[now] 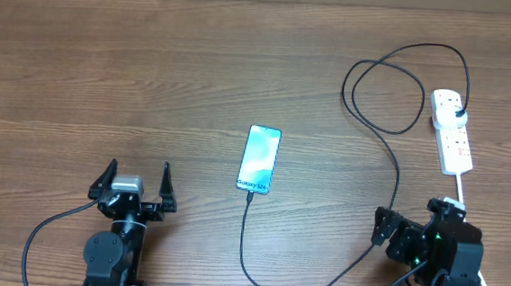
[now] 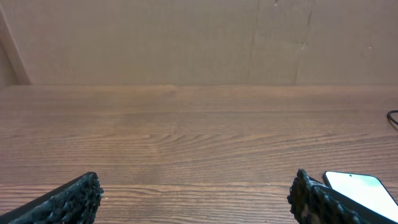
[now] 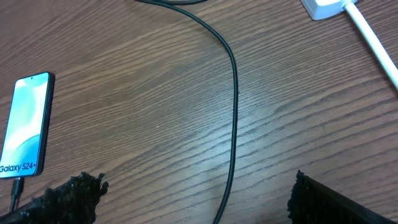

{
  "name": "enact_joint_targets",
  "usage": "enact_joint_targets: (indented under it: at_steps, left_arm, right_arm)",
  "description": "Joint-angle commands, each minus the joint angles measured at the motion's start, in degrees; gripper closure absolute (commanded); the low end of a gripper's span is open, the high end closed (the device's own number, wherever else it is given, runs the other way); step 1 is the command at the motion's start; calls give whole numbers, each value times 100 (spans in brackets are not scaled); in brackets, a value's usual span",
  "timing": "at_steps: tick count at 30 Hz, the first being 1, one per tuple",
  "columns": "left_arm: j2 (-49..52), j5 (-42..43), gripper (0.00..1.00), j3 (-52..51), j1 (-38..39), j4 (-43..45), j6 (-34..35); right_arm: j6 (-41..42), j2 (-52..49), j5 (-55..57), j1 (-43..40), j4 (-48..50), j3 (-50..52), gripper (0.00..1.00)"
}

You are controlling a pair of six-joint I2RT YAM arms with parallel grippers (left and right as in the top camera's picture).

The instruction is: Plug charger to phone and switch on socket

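Fingers, left gripper point(image 1: 138, 175): spread wide, nothing held, poised over bare table point(image 1: 62, 75) at the near left.
Phone point(image 1: 259, 159): flat in the middle of the table, lit screen up. Long axis runs away from the robot, far end leaning slightly right. It lies ahead and to the right of the left fingers, apart from them.
Charger point(image 1: 395, 184): connector tip point(image 3: 15, 185) meets the phone's near short edge and looks seated, though it is too small to be sure. The cable dips toward the robot, swings right, climbs past the right gripper, curls into a loop, and ends at the plug head point(image 1: 459, 112).
Fingers, right gripper point(image 1: 409, 224): spread wide, empty. The cable crosses the table in front of them, ungripped.
Socket point(image 1: 452, 131): white strip at far right, long axis pointing away from the robot, near end slanting right. It sits ahead of the right fingers, with the plug head in its far half. A white lead point(image 3: 373, 37) trails back from the near end.
Nearer arm: right. The left is well apart, with phone and cable between.
Step left, as judged: flipping the switch.
Coming move: the right fingers reach forward along the strip. Switch positions are too small to read.
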State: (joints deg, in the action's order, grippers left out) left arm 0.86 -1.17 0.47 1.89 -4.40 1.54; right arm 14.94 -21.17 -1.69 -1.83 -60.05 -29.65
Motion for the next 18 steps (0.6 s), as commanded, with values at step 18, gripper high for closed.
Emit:
enact_joint_targets:
  at_steps: [18]
  left_arm:
    - [-52, -74, 0, -20, 0, 13, -26]
  right_arm:
    - [-42, 616, -9, 20, 2175, 306, 0]
